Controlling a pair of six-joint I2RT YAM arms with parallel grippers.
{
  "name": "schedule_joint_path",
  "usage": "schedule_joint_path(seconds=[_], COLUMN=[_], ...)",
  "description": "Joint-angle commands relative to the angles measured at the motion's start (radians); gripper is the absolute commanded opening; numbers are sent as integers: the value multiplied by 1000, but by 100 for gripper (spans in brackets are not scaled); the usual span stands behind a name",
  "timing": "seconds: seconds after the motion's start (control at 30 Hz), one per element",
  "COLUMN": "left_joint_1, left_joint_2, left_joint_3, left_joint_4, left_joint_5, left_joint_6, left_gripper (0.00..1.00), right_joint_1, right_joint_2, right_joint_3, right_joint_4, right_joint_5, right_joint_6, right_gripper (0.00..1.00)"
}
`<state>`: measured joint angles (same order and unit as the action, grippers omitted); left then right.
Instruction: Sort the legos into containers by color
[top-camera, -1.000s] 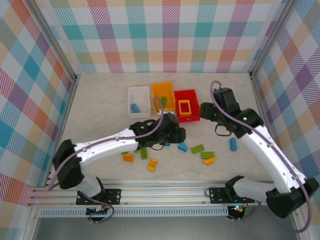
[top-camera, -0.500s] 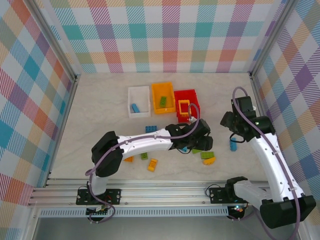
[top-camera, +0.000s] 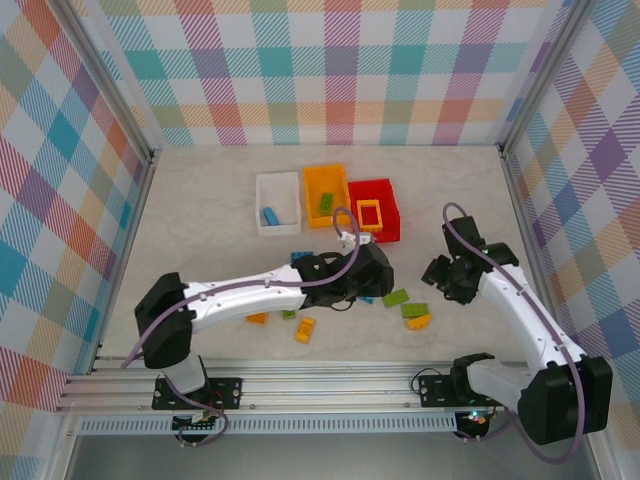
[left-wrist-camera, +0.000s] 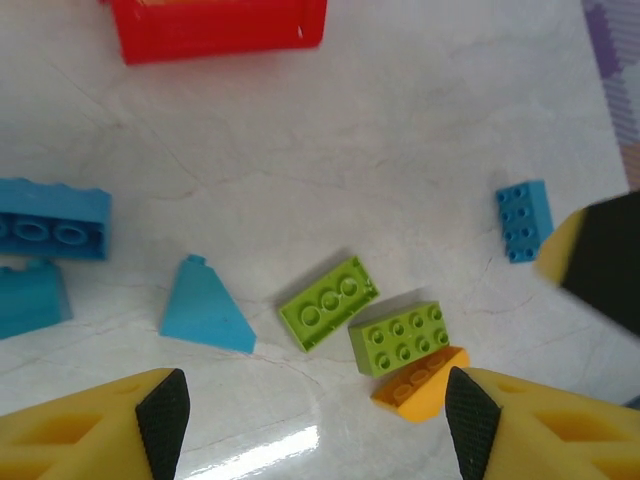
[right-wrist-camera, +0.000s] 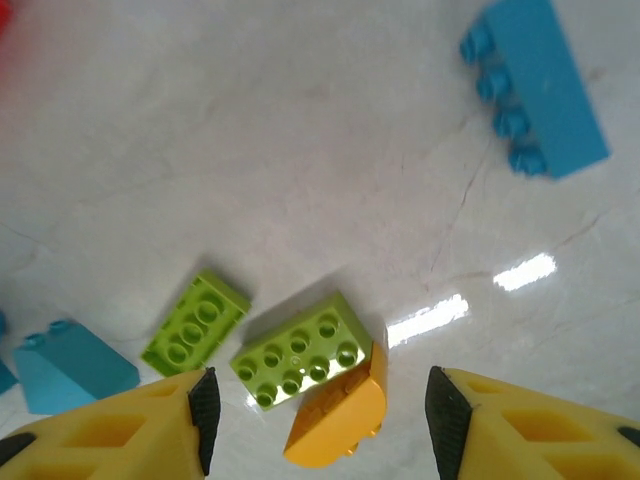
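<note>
The containers (top-camera: 279, 176) stand side by side at the back, one lego (top-camera: 270, 216) lying in the left one. Before the right one hangs my left gripper (left-wrist-camera: 315, 410), with my right gripper (right-wrist-camera: 318, 415) off to its right and loose legos (top-camera: 396, 297) lying between them.

Top external: high, behind the arm bases (top-camera: 195, 392), angled down over the whole table (top-camera: 200, 200) toward the back wall (top-camera: 340, 70). Left wrist: close, looking steeply down at the tabletop, red bin (left-wrist-camera: 215, 25) at its top edge. Right wrist: closer still, also downward. All three share one cluster: two green bricks (left-wrist-camera: 400, 337) and an orange brick (left-wrist-camera: 420, 377).
</note>
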<state>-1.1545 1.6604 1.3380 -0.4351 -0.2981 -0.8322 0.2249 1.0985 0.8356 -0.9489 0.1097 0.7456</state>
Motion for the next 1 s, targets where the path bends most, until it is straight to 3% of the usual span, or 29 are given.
schedule_joint_path(seconds=[0.0,0.27,0.6,0.97], left_joint_1=[-3,-2,-2,-2], left_joint_2=[-86,-200,-231,-231], left_joint_3=[-32,-95,-110,-116], left_joint_4=[28,29,14,16], left_joint_5=[-104,-170,-169,-157], left_joint_6=[4,38,48,44], left_gripper=[71,72,72,72], right_joint_1=[10,16,17,17], right_joint_2=[17,88,198,201], right_joint_3=[-51,-171,-275,-329], right_joint_4=[74,220,406,527], right_joint_5=[-45,-59,-103,-193], right_joint_6=[139,252,358,497], right_gripper=[59,59,61,61])
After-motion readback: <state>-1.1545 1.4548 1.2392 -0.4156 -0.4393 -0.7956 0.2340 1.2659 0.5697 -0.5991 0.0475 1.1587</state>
